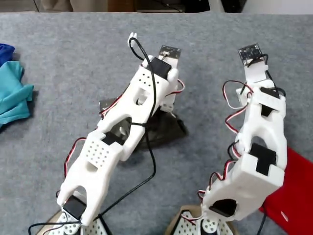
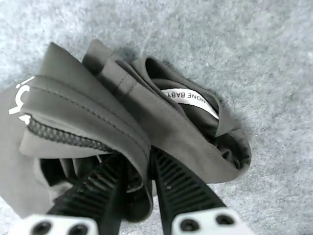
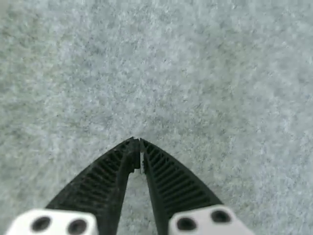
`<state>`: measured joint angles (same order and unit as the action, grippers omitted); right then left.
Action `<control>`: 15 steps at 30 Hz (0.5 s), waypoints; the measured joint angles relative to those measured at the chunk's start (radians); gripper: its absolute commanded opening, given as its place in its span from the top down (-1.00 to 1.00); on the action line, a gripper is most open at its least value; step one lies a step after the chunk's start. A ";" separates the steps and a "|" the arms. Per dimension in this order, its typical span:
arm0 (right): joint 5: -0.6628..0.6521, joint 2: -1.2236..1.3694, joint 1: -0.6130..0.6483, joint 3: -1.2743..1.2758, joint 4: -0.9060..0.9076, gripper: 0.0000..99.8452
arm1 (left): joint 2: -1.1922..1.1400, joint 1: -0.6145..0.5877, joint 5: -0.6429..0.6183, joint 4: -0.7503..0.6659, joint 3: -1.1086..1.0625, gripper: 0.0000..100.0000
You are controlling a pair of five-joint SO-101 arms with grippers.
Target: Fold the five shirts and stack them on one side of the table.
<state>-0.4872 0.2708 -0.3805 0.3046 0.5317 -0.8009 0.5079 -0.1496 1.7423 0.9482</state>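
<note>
A dark grey shirt (image 1: pixel 165 130) lies bunched at the middle of the grey table, mostly under my left arm. In the left wrist view the dark grey shirt (image 2: pixel 98 112) is crumpled, with a white neck label (image 2: pixel 190 98) showing. My left gripper (image 2: pixel 139 152) is shut on a fold of its fabric. My right gripper (image 3: pixel 137 143) is shut with nothing in it, hanging above bare grey cloth to the right of the shirt.
A red shirt (image 1: pixel 296 191) lies at the near right edge beside the right arm's base. A teal shirt (image 1: pixel 12 93) and a blue shirt (image 1: pixel 5 51) sit bunched at the far left edge. The grey table cloth (image 1: pixel 73 49) is bare at the back.
</note>
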 measured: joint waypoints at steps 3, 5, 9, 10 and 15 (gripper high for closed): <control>-0.017 0.005 0.000 -0.003 0.000 0.99 | 0.000 0.000 0.000 0.000 0.000 0.96; -0.018 0.006 0.000 -0.003 0.000 0.99 | 0.000 0.000 0.000 0.000 0.000 0.96; -0.018 0.006 0.000 -0.003 0.000 0.99 | 0.000 0.009 -0.003 0.000 0.000 0.96; -0.018 0.006 0.000 -0.003 0.000 0.99 | 0.000 0.015 -0.002 0.000 0.000 0.96; -0.018 0.006 0.000 -0.003 0.000 0.99 | 0.000 0.063 -0.002 0.000 0.000 0.96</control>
<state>-0.5056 0.2770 -0.3805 0.3015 0.5317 -0.8009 0.5708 -0.1511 1.7423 0.9482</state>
